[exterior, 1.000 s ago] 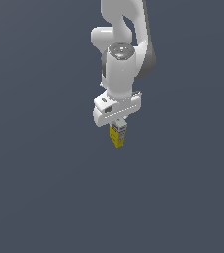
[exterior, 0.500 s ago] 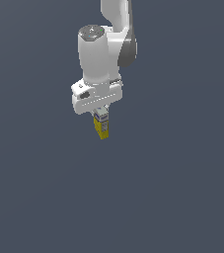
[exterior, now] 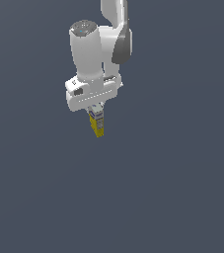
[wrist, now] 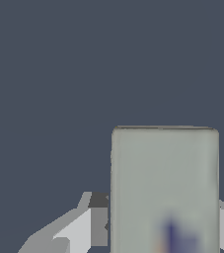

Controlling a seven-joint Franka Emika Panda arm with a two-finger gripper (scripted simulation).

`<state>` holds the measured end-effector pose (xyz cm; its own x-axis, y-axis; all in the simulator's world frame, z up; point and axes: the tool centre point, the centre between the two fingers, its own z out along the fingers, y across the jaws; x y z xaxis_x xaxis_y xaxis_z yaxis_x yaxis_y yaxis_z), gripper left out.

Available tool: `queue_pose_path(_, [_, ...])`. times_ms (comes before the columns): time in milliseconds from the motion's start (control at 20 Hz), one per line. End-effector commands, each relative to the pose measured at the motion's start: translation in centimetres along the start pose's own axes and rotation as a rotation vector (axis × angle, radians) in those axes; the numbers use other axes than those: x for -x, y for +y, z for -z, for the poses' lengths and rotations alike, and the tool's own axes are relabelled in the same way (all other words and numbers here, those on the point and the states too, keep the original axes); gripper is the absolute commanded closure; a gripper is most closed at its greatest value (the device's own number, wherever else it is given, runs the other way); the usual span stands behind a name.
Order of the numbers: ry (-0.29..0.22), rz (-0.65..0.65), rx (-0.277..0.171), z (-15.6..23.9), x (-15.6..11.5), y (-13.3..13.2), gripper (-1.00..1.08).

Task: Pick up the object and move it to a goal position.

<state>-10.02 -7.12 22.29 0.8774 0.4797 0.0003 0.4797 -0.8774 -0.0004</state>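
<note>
Arm has swung toward the exterior view's left, gripper [exterior: 97,114] clamping the tilted carton [exterior: 97,125]

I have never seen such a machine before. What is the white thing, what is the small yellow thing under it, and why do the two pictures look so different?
These are computer-drawn pictures, not photographs. The white thing is a robot arm with one claw at its end. The exterior view is taken by a camera standing away from the arm, so you see the arm from outside. The wrist view is taken by a camera fixed on the arm's wrist, looking past the claw, so everything there looks very close.

The small yellow thing is a carton: yellow below, white-grey with blue marks on top. The claw is closed on its upper part, and it hangs tilted. In the wrist view the same carton fills much of the picture as a pale grey rectangle, with a claw finger beside it.

The background is plain dark grey. Nothing else can be seen on it.
</note>
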Motion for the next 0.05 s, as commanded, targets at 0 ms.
queue_pose_path(0, [0.000,0.001,0.000,-0.04,-0.15,-0.08,1.08])
